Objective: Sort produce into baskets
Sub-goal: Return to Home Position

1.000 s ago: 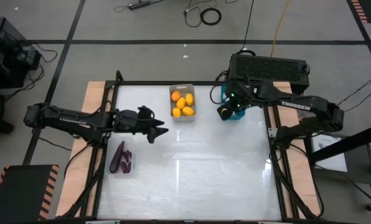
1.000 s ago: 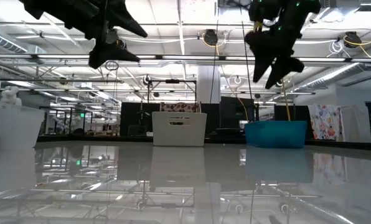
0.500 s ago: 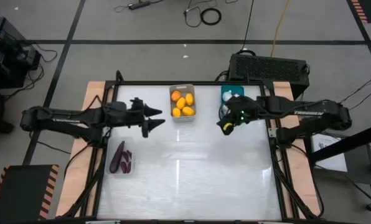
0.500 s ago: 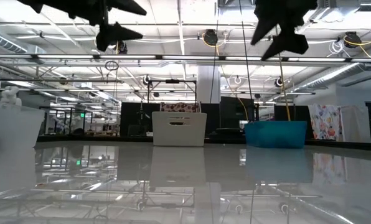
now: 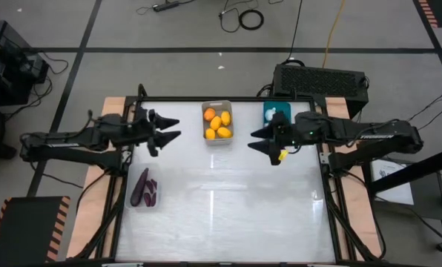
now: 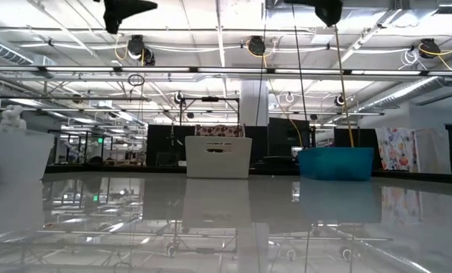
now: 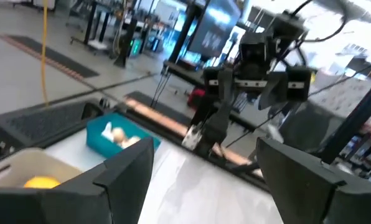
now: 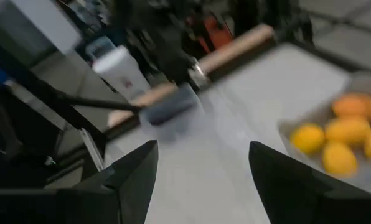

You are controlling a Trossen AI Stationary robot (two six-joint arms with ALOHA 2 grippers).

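Observation:
Yellow and orange fruits (image 5: 218,123) lie in the light grey basket (image 5: 229,119) at the table's far middle. Dark purple eggplants (image 5: 142,188) lie in the clear basket (image 5: 156,202) at the near left. A whitish bulb (image 5: 274,116) lies in the teal basket (image 5: 268,110) at the far right. My left gripper (image 5: 173,128) is open and empty, held high to the left of the grey basket, its fingers level and pointing right. My right gripper (image 5: 255,140) is open and empty, held high to the right of that basket, pointing left.
A big black vented box (image 5: 321,78) stands beyond the table's far right corner. In the low view the grey basket and the teal basket stand along the far side, and the clear basket stands nearer at the left. The white tabletop (image 5: 228,200) is bounded by a black frame.
Both grippers have risen, almost out of the top of the low view, and tipped up from pointing down to level. My left gripper has drawn back toward the far left. My right gripper has come away from the teal basket toward the table's middle, uncovering that basket.

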